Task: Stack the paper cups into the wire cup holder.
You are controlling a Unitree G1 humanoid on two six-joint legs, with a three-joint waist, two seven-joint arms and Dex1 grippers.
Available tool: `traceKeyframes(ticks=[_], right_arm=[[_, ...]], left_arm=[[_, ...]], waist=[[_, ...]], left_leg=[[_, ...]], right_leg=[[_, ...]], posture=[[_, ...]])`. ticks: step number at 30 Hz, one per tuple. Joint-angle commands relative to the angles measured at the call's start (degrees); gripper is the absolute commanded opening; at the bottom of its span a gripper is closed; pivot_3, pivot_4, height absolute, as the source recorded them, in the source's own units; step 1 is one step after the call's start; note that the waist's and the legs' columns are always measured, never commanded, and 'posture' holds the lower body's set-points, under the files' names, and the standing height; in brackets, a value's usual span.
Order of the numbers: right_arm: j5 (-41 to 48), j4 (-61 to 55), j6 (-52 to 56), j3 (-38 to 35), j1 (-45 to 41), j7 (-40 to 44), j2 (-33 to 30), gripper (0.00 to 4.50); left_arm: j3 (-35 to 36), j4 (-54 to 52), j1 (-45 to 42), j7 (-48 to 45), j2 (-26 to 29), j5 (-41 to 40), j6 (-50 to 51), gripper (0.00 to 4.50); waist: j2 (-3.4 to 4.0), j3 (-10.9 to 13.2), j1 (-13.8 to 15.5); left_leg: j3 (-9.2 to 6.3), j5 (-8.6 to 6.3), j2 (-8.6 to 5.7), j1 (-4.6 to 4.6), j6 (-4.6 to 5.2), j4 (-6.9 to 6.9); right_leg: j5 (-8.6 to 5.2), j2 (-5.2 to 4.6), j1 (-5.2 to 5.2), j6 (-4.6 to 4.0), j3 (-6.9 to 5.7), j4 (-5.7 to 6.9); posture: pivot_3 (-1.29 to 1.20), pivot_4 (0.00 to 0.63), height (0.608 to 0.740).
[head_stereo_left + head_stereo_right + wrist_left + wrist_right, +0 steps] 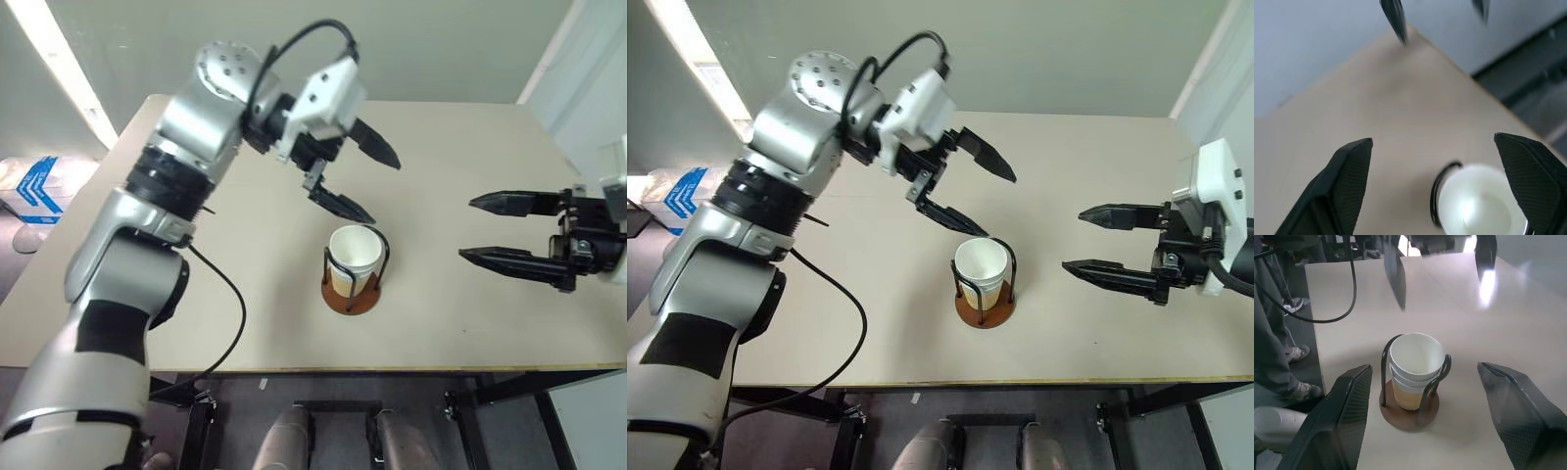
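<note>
Beige table (460,186) carries everything, and near the middle of its front half stands the holder (351,294), a reddish-brown disc with two black wire loops rising upright. Nested inside the loops sit the cups (355,257), stacked one in another; the right wrist view shows several white rims, so the stack looks complete, and I see no loose cup on the table. The stack's long axis is vertical, mouth up.

The left gripper (358,176) hangs just above and behind the stack, fingers spread wide and grasping nothing, the lower finger close over the rim but apart from it. The right gripper (490,230) waits well off to the right, higher than the cups, fingers also released and empty. The left arm is plainly nearer; its way clear is upward and back.
</note>
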Motion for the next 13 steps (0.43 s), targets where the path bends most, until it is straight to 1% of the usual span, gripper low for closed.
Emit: traceKeyframes(ticks=[1, 4, 7, 9, 13], right_arm=[[-2.5, 2.0, -1.7, 1.9, -1.3, -0.8, 0.4, 3.63], [-6.2, 5.1, -4.1, 4.7, -1.4, 0.7, 1.0, 3.63], [-13.7, 11.3, -8.8, 9.8, -1.7, 1.7, 2.1, 3.63], [-17.7, 16.6, -11.5, 12.3, -3.0, 1.7, 3.5, 3.63], [-25.2, 27.2, -16.2, 17.2, -6.6, 3.1, 5.5, 3.63]], left_arm=[[6.5, -4.1, 4.7, 2.4, 3.3, 0.3, 5.4, 4.44], [11.6, -8.8, 11.1, 8.0, 5.9, 0.0, 11.2, 4.44], [18.1, -14.9, 20.6, 17.5, 8.4, 1.1, 13.9, 4.44], [22.6, -19.9, 26.8, 23.8, 9.1, 1.0, 16.3, 4.44], [29.7, -30.7, 37.3, 33.4, 9.4, 0.6, 20.3, 4.44]], waist=[[0.03, 0.0, -0.2], [0.04, 0.0, -0.2], [0.05, 0.0, -0.2], [0.05, 0.0, -0.3], [0.06, 0.0, -0.2]], left_leg=[[0.02, 0.01, 0.0, 0.03, -0.01, 0.0], [0.01, 0.05, 0.04, 0.05, -0.04, 0.02], [0.0, 0.08, 0.03, 0.1, -0.03, 0.1], [0.0, 0.09, 0.02, 0.13, -0.01, 0.15], [0.0, 0.1, 0.02, 0.17, 0.02, 0.29]], right_leg=[[-0.03, 0.0, 0.01, 0.04, 0.01, 0.03], [-0.02, 0.02, 0.01, 0.06, 0.0, 0.05], [0.01, 0.01, 0.06, 0.03, 0.0, 0.05], [0.02, 0.0, 0.12, 0.02, -0.01, 0.05], [0.14, 0.0, 0.19, -0.12, -0.02, 0.07]], posture=[[0.0, 0.15, 0.74], [0.0, 0.15, 0.74], [0.0, 0.15, 0.74], [0.0, 0.15, 0.74], [0.0, 0.15, 0.74]])
